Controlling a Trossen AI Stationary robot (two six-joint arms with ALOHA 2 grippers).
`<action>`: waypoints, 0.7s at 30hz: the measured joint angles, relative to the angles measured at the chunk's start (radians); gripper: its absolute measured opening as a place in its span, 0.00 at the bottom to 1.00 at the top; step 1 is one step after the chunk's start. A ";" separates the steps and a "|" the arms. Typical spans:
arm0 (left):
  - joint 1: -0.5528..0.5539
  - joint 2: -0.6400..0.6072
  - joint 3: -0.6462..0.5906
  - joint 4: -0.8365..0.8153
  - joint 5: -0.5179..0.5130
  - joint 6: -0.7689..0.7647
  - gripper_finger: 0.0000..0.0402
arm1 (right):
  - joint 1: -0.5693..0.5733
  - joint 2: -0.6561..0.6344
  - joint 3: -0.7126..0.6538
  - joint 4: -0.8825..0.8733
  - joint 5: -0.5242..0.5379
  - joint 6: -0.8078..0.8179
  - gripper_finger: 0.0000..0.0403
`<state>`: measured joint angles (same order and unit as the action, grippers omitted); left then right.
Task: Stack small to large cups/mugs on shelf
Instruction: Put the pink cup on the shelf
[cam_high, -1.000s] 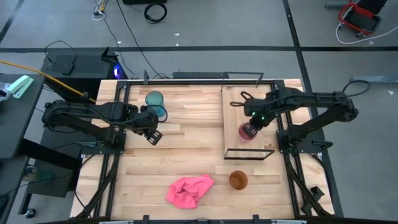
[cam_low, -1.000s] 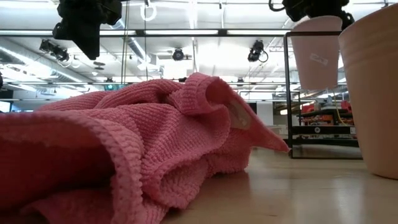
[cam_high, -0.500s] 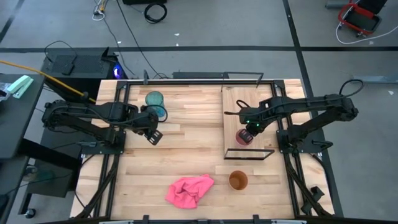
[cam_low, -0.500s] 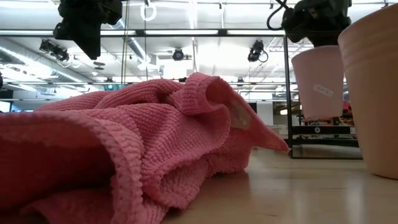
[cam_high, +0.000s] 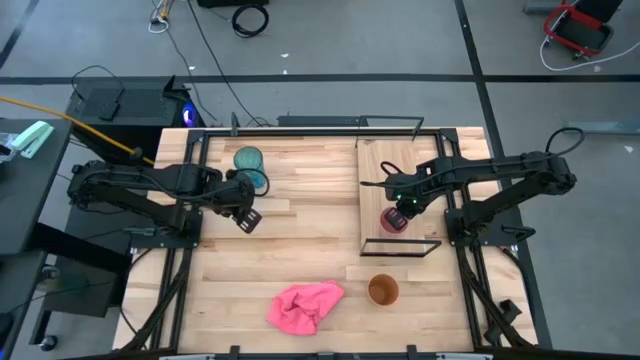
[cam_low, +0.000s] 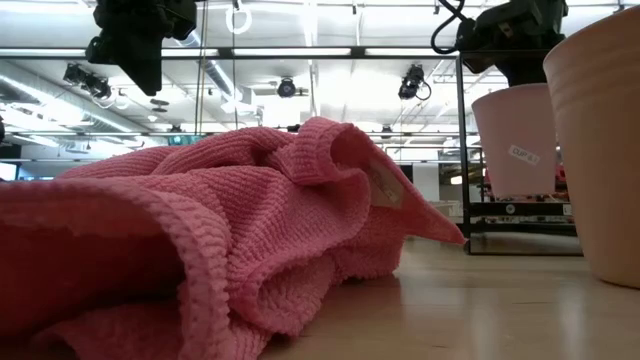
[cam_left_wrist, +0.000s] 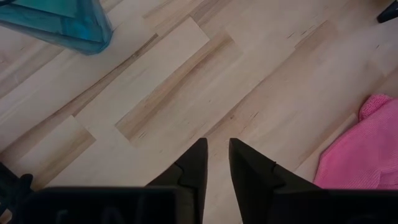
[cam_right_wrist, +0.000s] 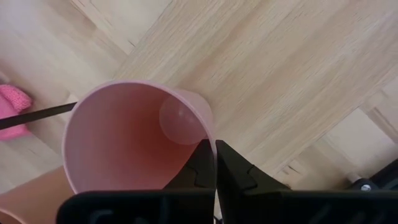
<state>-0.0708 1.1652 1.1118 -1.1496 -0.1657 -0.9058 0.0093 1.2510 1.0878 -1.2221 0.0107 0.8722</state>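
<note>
Firmly, right gripper (cam_right_wrist: 215, 163) pinches smooth pink cup (cam_right_wrist: 130, 134) rim over grained wooden shelf (cam_high: 374, 170).

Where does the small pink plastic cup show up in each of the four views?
High view: small pink plastic cup on the light wooden shelf board, right of centre.
Low view: upper right.
Left wrist view: not in it.
Right wrist view: centre-left.
Shared landmark: the crumpled pink cloth.

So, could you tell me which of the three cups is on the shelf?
The pink cup, gripped by the right gripper; the orange cup and teal cup are on the tabletop.
</note>
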 joint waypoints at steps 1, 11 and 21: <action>0.000 0.000 0.000 0.000 0.000 0.000 0.18 | 0.000 0.000 0.000 0.000 0.002 0.000 0.01; 0.000 0.000 0.000 0.000 0.000 0.000 0.17 | 0.000 0.004 0.000 -0.002 0.032 -0.007 0.01; 0.000 0.000 0.000 0.000 0.000 -0.007 0.17 | 0.000 0.004 0.000 -0.003 0.033 -0.007 0.01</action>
<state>-0.0708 1.1652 1.1118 -1.1492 -0.1654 -0.9123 0.0093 1.2549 1.0874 -1.2251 0.0441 0.8650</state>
